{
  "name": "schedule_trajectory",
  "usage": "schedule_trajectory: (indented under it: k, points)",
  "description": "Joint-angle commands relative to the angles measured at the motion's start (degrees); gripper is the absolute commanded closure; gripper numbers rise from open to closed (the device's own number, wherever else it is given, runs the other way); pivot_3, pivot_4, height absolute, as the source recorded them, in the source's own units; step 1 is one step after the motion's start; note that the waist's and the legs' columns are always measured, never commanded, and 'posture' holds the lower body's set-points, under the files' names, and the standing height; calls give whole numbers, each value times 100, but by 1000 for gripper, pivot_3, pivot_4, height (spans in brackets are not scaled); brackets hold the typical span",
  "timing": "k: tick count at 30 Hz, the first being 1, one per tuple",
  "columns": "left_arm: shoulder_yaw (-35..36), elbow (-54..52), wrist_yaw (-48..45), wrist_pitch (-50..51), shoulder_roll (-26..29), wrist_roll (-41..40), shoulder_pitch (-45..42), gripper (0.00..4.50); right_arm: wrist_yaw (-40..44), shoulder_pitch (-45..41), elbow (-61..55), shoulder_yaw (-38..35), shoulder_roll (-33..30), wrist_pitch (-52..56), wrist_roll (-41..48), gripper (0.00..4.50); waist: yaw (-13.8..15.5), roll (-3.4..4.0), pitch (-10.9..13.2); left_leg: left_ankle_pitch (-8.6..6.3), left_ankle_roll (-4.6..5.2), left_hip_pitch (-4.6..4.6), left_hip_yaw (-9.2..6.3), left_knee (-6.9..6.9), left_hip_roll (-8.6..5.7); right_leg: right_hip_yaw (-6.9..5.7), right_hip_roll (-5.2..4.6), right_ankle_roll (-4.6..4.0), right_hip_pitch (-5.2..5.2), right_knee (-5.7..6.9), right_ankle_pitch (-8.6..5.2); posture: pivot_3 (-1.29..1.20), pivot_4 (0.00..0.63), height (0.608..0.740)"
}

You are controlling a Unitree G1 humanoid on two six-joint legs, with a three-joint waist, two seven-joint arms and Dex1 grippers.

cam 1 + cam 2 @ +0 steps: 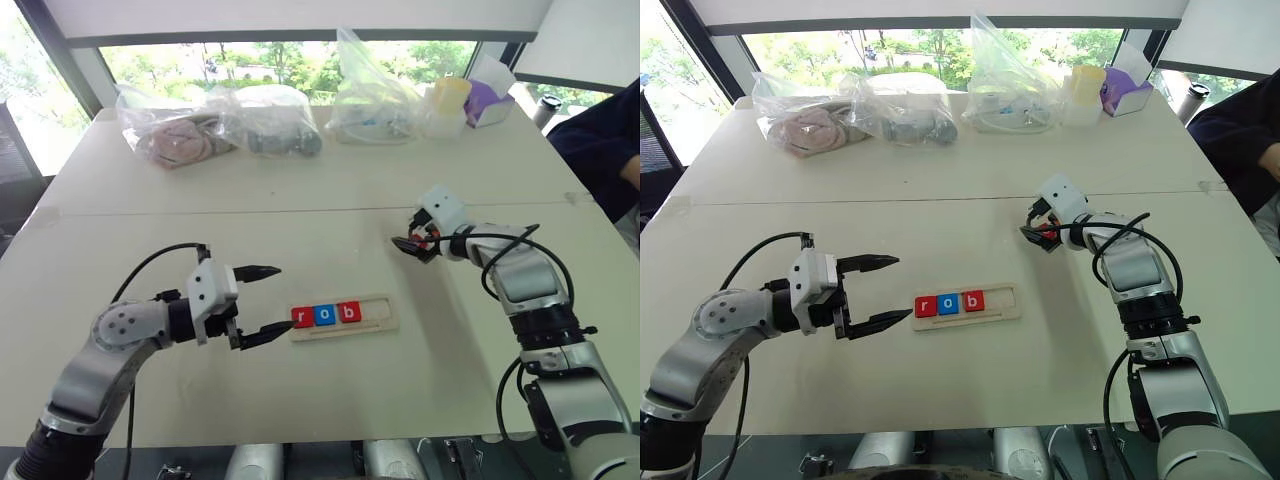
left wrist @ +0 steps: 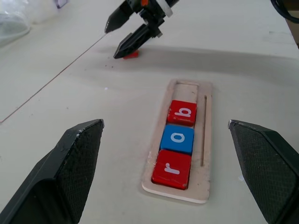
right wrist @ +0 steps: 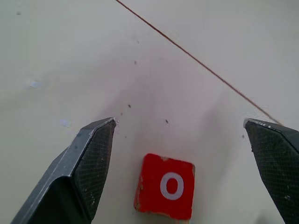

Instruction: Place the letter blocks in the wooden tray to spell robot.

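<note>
Now right hand (image 3: 180,135) wide open, straddling red o block (image 3: 166,185) lying flat on surface (image 1: 300,215), at one o'clock from wooden tray (image 1: 375,322); left hand (image 1: 262,303) wide, empty.

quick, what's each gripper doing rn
left gripper: open, empty, beside the tray
right gripper: open, either side of the red o block, not gripping it

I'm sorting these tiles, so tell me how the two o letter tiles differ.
The blue square o tile sits in the pale wooden tray between the red r tile and the red b tile; the red square o tile lies loose on the table, between the open right tool's fingers. Both show a white lowercase o.
</note>
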Motion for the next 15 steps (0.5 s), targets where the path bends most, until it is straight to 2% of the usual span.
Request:
schedule_trajectory:
  k: [1, 10, 13, 15]
  points:
    - [-5, -32, -25, -55, -14, 6, -85, 0, -129, 15, -153, -233, 103, 391, 178, 58, 0, 0, 0, 0, 0, 0, 1, 0, 0, 0, 0, 0, 0, 0, 0, 0, 150, 740]
    - [-6, -8, 6, -86, -32, 46, -100, 0, -212, 289, -552, -343, 104, 1383, 455, 58, 4, 0, -1, 0, 0, 0, 0, 0, 0, 0, 2, 1, 1, 0, 1, 0, 150, 740]
    - [-13, -3, 17, -90, -55, 67, -110, 0, -275, 346, -638, -356, 91, 1517, 462, 854, 9, 0, -2, 0, 0, 0, 0, 2, 0, -1, 2, 1, 2, 0, 1, 0, 150, 740]
    - [-24, 4, 29, -94, -84, 88, -123, 0, -298, 409, -776, -392, 80, 1689, 538, 1785, 17, 0, -2, 0, 0, 0, 0, 3, 0, -1, 2, 1, 3, 0, 1, 0, 150, 740]
